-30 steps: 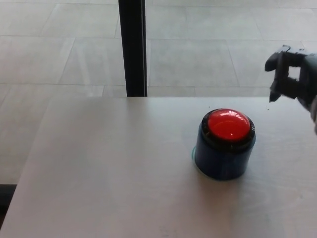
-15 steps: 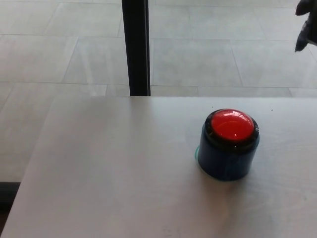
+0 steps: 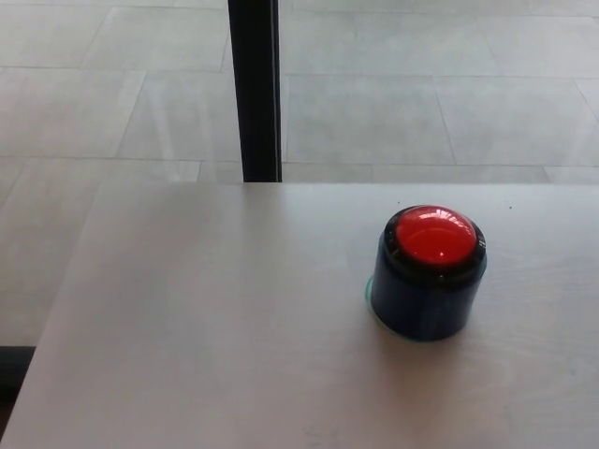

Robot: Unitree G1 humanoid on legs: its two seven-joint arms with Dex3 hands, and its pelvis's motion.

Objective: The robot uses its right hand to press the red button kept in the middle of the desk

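Gone from the upper right of the frame is my right hand, which showed there a moment ago as a dark shape at the edge; neither of my hands appears now, so I cannot tell whether the right one is open or closed, and nothing of mine touches anything in the picture. Unmoved since then, the red button [image 3: 432,235] sits right of centre, a glossy red dome set in a dark, round housing [image 3: 426,297] that stands upright on the desk [image 3: 206,327]. Pale and smooth, the desk fills the lower half of the frame, its far edge running across the middle. Beyond it lies a floor [image 3: 402,103] of large grey tiles. A black post [image 3: 255,89] rises from behind the desk's far edge to the top of the frame, left of centre, well apart from the button.
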